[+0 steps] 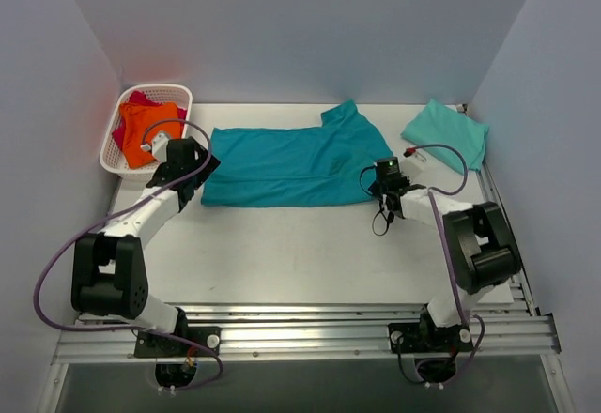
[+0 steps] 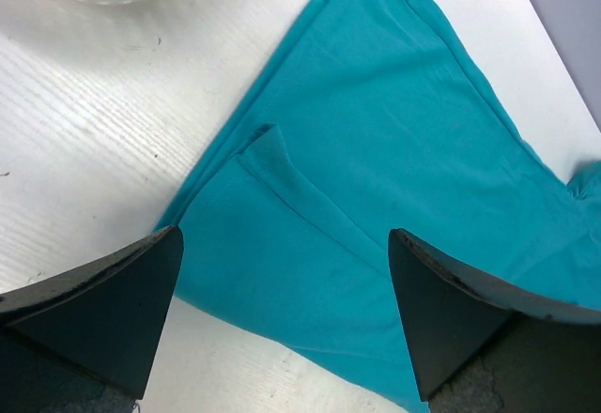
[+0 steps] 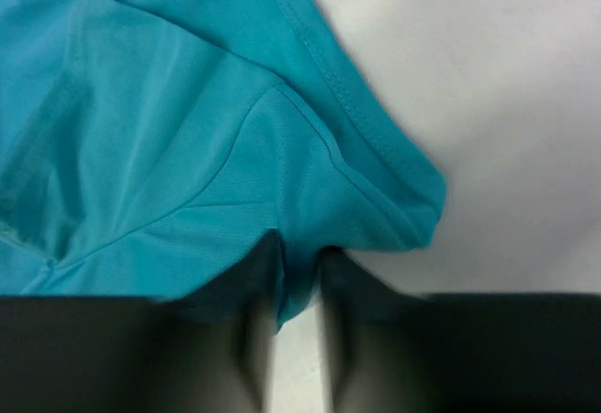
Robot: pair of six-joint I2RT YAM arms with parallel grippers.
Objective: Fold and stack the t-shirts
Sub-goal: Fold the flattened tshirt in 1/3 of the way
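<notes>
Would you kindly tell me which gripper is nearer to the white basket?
Left. The left gripper hovers over the teal shirt's left edge, just right of the basket; the right gripper is opening at the shirt's right corner, far across the table.

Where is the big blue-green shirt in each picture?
Top external: the teal shirt lies spread across the middle of the table.
Left wrist: it fills the middle and right, below the open left gripper.
Right wrist: it covers the left and middle; the right gripper is opening at its edge.
Shared landmark: the white table beside the shirt shows in all three.
</notes>
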